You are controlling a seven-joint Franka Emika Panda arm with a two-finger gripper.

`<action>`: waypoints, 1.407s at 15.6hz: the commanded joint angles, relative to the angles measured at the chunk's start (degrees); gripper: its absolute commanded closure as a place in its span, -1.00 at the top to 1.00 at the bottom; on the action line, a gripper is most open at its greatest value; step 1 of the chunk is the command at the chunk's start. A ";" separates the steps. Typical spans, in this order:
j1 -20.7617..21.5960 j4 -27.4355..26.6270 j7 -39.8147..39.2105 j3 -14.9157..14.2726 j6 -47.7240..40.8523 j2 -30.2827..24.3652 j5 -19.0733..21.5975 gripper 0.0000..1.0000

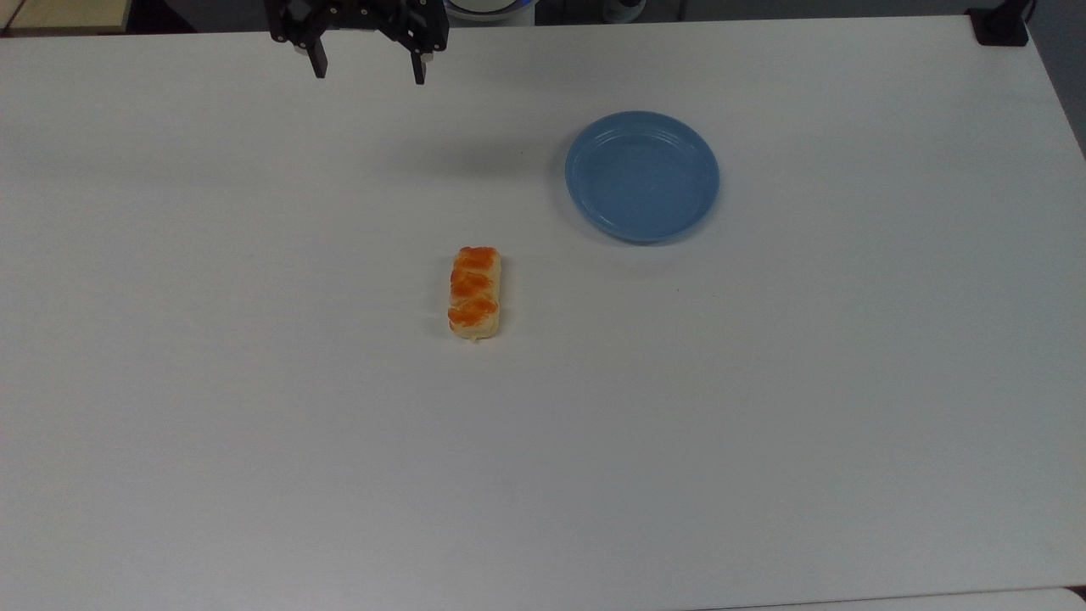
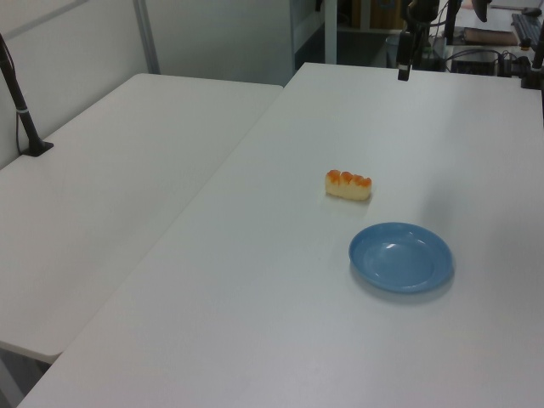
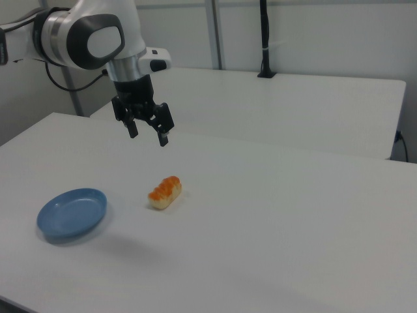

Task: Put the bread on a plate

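The bread [image 1: 475,293], a small pale-yellow loaf with three orange-brown bumps, lies flat near the middle of the white table [image 1: 254,424]. The blue plate [image 1: 642,176] sits bare to the top view's right of the loaf, a short gap away. My gripper [image 1: 369,75] hangs open and holds nothing, high above the table's far edge in the top view. In the right view the gripper [image 3: 148,137] hovers above and behind the bread [image 3: 165,192], with the plate [image 3: 71,212] at the right view's left. The left view shows the bread [image 2: 348,184], the plate [image 2: 400,257] and one dark finger [image 2: 404,66].
A second white table [image 2: 110,195] adjoins at the left view's left, with a black post [image 2: 21,110] clamped to it. The same black post [image 3: 264,39] stands on the far table in the right view. A black clamp [image 1: 1001,25] sits at the top view's upper right corner.
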 commanded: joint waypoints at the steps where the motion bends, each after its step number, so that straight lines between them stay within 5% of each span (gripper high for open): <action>1: -0.11 0.83 -0.73 -0.45 -3.43 -0.66 1.17 1.00; 15: 0.15 0.76 -1.09 -0.46 -3.11 -0.23 1.26 1.00; 22: 0.42 0.76 -1.35 -0.81 1.36 6.00 4.68 1.00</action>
